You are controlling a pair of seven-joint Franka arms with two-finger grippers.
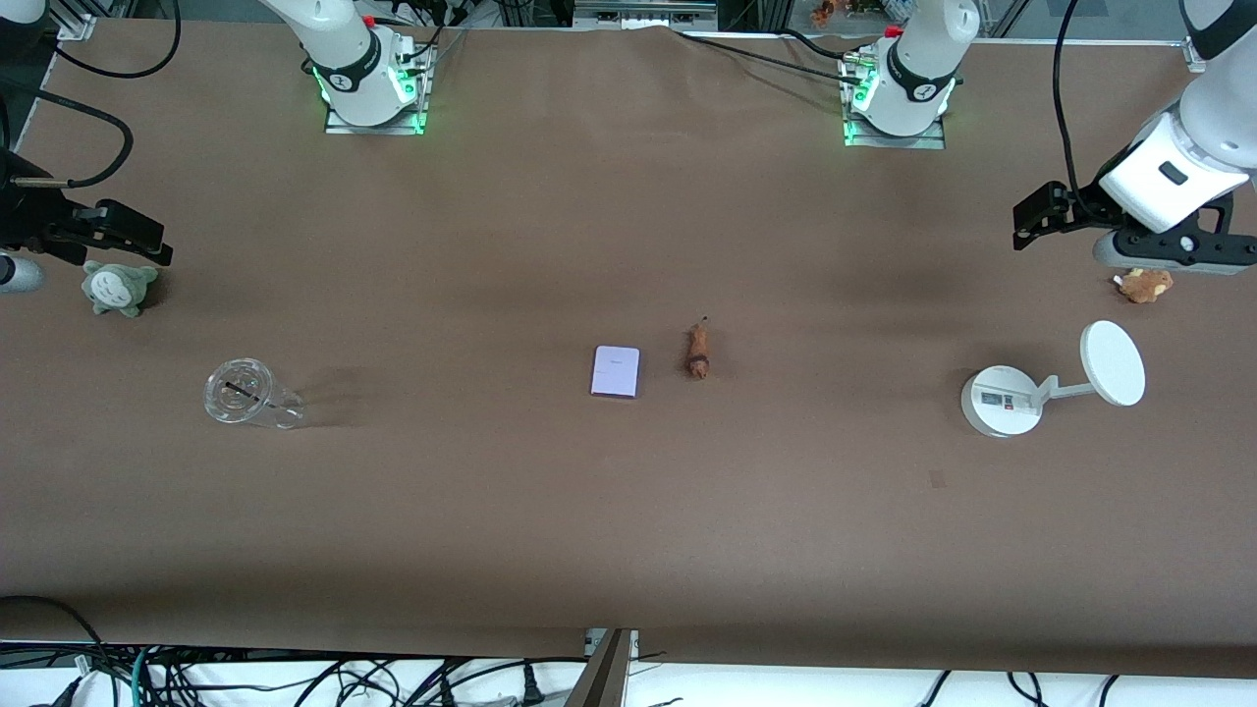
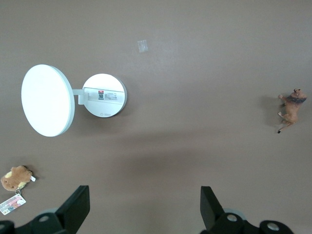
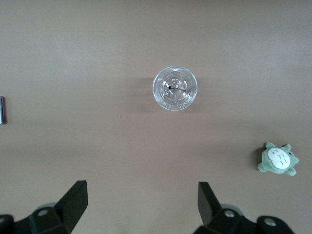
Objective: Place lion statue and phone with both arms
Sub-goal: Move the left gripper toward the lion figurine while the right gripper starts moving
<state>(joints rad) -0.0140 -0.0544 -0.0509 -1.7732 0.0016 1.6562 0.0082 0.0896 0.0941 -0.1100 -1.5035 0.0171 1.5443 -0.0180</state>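
Lavender phone [image 1: 616,371] lay flat mid-tabletop, just beside the lion statue [image 1: 697,352]; both end effectors, left [image 1: 1041,218] and right [image 1: 123,236], hung released at opposite ends. Wide spacing kept the arms apart.

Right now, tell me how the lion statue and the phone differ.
The lion statue is orange-brown with a darker head end; the phone is pale lavender. The lion statue is narrow, elongated and figured, lying on its side; the phone is a flat rectangle with rounded corners, lying flat. The phone covers more of the table than the lion statue. Both lie side by side mid-table, untouched by either claw.
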